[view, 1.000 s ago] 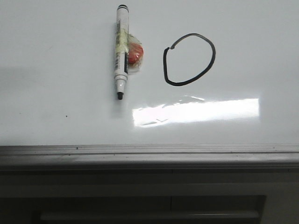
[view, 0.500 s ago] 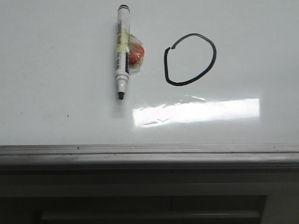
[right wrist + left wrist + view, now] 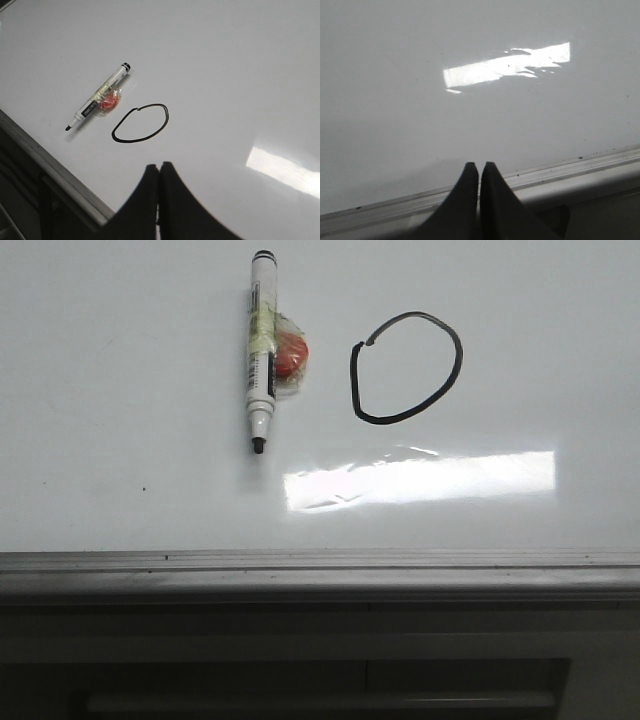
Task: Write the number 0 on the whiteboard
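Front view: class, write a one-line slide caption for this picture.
A black number 0 drawn on the whiteboard, an uncapped marker lying to its left.

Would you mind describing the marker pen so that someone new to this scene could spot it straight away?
Start with the large glossy whiteboard that fills most of the front view. Left of the hand-drawn number 0 lies the marker pen, uncapped, its tip toward the board's grey edge rail. It is the only solid object there, with a small red piece taped to its side.

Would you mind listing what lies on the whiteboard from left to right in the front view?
Marker → red blob taped to it → number 0, all on the whiteboard.
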